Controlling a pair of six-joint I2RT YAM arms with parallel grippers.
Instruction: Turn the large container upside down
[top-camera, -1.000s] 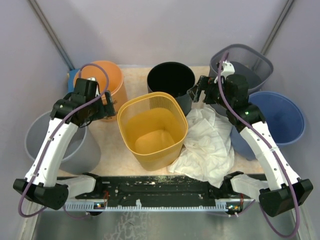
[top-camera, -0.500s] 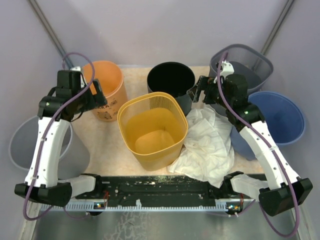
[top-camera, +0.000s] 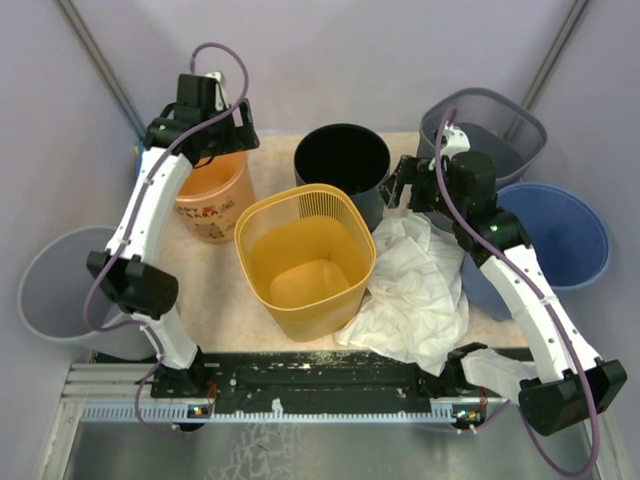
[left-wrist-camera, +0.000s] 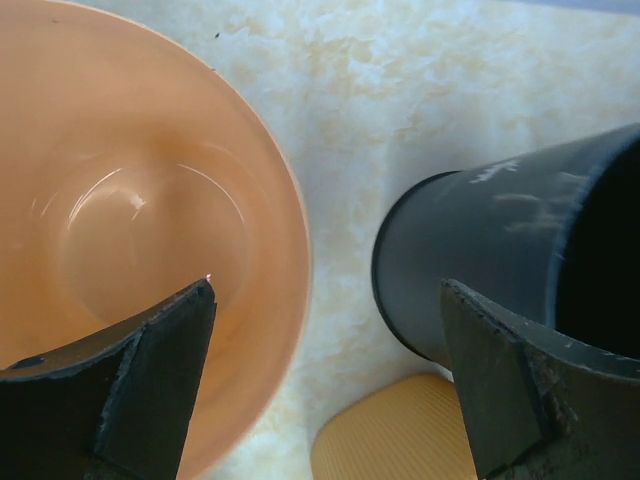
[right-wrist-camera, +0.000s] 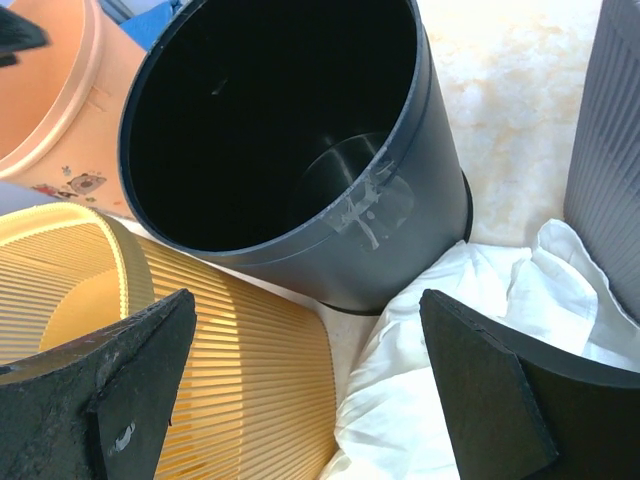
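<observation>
The large yellow slatted container (top-camera: 300, 285) stands upright and empty in the middle of the table; its wall also shows in the wrist views (left-wrist-camera: 400, 440) (right-wrist-camera: 230, 370). My left gripper (top-camera: 238, 140) (left-wrist-camera: 328, 290) hangs open above the gap between the orange bin (top-camera: 205, 205) (left-wrist-camera: 130, 230) and the black bin (top-camera: 340, 160) (left-wrist-camera: 460, 260), holding nothing. My right gripper (top-camera: 400, 182) (right-wrist-camera: 308, 296) is open beside the black bin (right-wrist-camera: 270, 130), above the yellow container's far right corner and the white cloth (right-wrist-camera: 470, 330). Neither gripper touches the yellow container.
A crumpled white cloth (top-camera: 410, 290) lies against the yellow container's right side. A dark mesh bin (top-camera: 500, 120) and a blue bin (top-camera: 560, 235) stand at the right. A grey bin (top-camera: 50, 290) sits off the table's left edge.
My left arm has swung up and back from the orange bin's left side to above its far rim. The grey bin has shifted left. The right arm has barely moved.
</observation>
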